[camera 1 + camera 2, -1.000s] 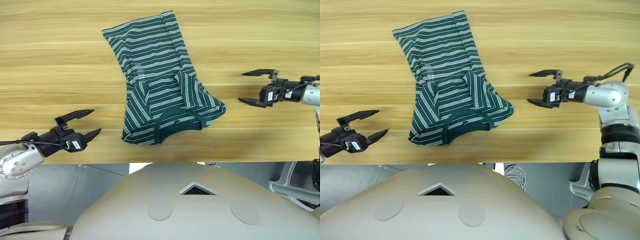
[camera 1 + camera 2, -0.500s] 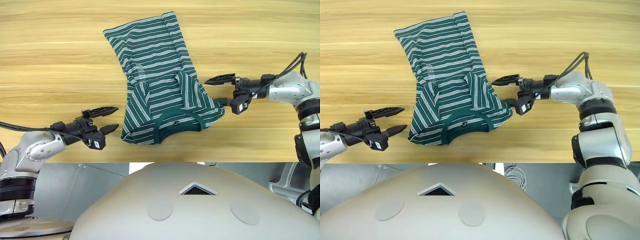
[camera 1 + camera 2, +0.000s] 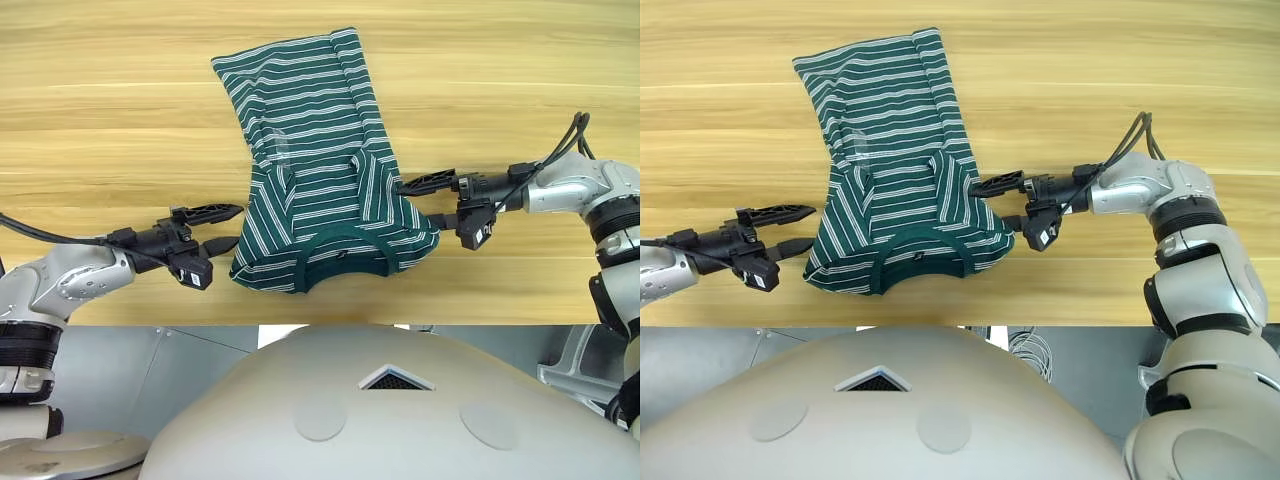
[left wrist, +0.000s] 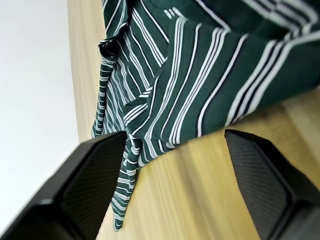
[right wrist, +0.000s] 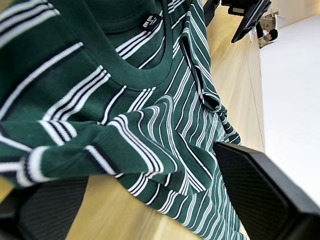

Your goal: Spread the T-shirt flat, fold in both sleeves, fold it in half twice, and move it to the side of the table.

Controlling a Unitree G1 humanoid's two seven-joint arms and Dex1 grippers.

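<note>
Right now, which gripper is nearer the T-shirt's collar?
Right. The right gripper straddles the edge of the T-shirt just beside the collar; the left gripper is at the opposite edge, farther off.

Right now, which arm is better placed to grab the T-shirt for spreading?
Right, narrowly: the right gripper has open fingers straddling the edge of the T-shirt; the left gripper only reaches the opposite edge.
</note>
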